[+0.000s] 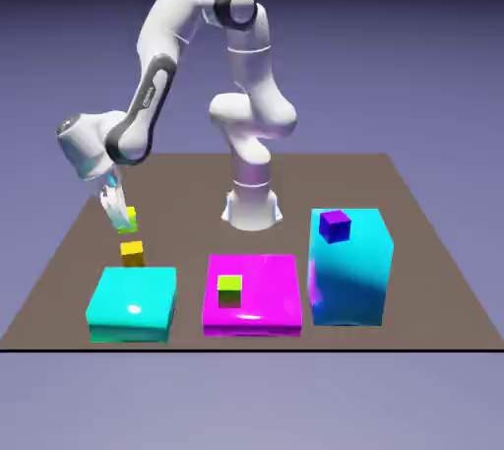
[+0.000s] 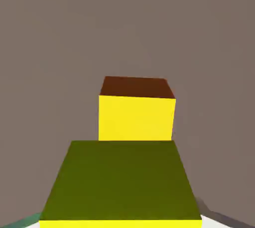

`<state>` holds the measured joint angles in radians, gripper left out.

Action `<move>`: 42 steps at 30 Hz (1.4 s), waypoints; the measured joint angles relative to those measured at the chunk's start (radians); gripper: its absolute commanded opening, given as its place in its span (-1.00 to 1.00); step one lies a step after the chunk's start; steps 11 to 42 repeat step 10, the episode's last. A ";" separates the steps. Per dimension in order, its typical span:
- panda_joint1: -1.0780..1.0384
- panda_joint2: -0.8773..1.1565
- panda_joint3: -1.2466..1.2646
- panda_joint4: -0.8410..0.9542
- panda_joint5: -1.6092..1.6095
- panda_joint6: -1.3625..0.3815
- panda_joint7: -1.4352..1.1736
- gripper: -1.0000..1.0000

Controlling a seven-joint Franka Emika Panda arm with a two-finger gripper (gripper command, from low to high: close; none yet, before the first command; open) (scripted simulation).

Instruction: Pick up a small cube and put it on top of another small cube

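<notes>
Brown table (image 1: 413,271): end effector (image 1: 122,218) grips tiny lemon-yellow cube (image 1: 129,216).

lemon cube (image 1: 128,218) in air, above golden cube (image 1: 132,253) on table

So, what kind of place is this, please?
Probably a rendered simulation test scene: a flat brown table, glossy cyan block and magenta slab, a plain blue-violet backdrop.

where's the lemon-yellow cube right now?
In the gripper, held just above the table at the exterior view's left. The golden-yellow cube sits just in front of it, behind the flat cyan block.
</notes>
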<state>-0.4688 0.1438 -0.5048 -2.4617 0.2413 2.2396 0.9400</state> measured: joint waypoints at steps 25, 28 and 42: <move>0.006 -0.031 -0.015 0.010 -0.032 -0.035 0.023 1.00; 0.006 -0.031 -0.015 0.010 -0.032 -0.035 0.023 1.00; 0.006 -0.031 -0.015 0.010 -0.032 -0.035 0.023 1.00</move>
